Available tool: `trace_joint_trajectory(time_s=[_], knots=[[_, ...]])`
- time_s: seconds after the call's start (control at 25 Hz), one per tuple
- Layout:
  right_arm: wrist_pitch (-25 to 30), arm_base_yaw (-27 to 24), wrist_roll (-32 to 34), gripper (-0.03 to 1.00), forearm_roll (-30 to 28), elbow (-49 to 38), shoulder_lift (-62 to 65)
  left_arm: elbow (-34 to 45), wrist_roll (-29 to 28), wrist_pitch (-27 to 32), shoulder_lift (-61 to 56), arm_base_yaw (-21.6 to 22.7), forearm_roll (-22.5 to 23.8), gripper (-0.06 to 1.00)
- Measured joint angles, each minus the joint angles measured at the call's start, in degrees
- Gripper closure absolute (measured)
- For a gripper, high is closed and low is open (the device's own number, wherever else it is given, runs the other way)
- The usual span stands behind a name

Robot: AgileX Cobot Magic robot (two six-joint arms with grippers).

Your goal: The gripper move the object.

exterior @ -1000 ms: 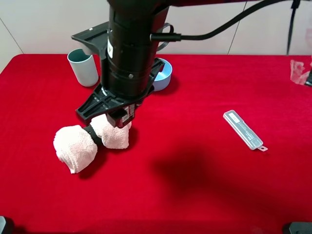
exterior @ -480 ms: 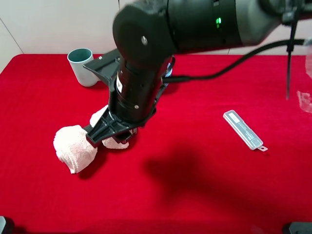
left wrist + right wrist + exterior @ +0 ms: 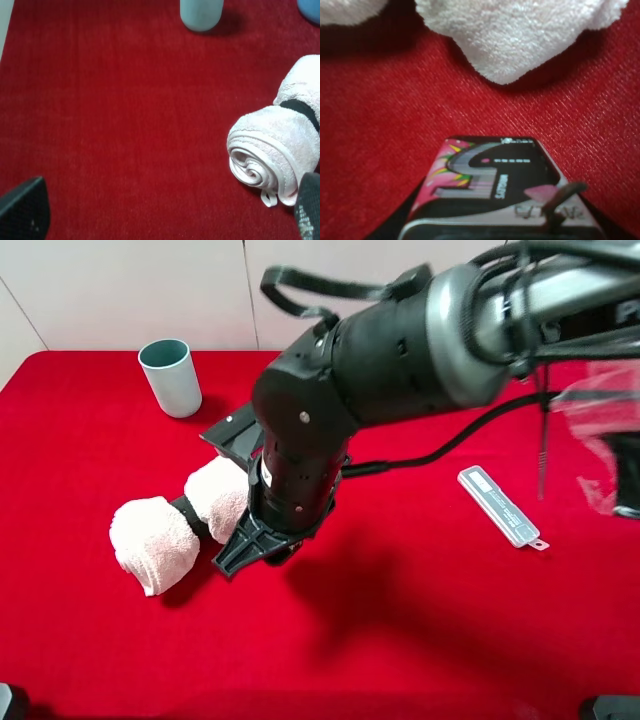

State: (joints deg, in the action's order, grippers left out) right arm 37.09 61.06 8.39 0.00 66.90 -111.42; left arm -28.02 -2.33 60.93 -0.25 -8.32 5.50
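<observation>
My right arm reaches across to the left side of the red table. Its gripper point(image 3: 250, 548) is low over the cloth, just right of the pink towel roll point(image 3: 160, 540). In the right wrist view the small tin point(image 3: 495, 185), with pink patterned sides and a dark lid, sits held between the jaws, close above the cloth and just short of the towel roll point(image 3: 515, 35). The arm hides the tin in the high view. My left gripper point(image 3: 165, 220) is open and empty, its fingertips point(image 3: 22, 207) wide apart, with the towel roll point(image 3: 275, 145) near one of them.
A grey-blue cup point(image 3: 170, 377) stands at the back left and also shows in the left wrist view point(image 3: 201, 12). A blue bowl edge point(image 3: 311, 7) lies beside it. A long clear plastic case point(image 3: 500, 507) lies at the right. Crumpled clear plastic point(image 3: 600, 440) hangs at the far right.
My right arm has swung down and forward, from over the towel roll to its right side, bringing the gripper lower. The towel roll, cup and case have not moved.
</observation>
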Motion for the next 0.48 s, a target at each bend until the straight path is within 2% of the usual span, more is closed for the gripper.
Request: trace_joint_trajectory(time_s=[0.16,0.48], knots=[[-1.13,-0.66,0.0,0.63,-1.03,0.0,-2.53,0.0,0.0,0.0,0.0,0.0,0.0,-0.03],[-2.26,-5.4,-0.55,0.63,-1.47,0.0,-5.06,0.0,0.0,0.0,0.0,0.0,0.0,-0.03]])
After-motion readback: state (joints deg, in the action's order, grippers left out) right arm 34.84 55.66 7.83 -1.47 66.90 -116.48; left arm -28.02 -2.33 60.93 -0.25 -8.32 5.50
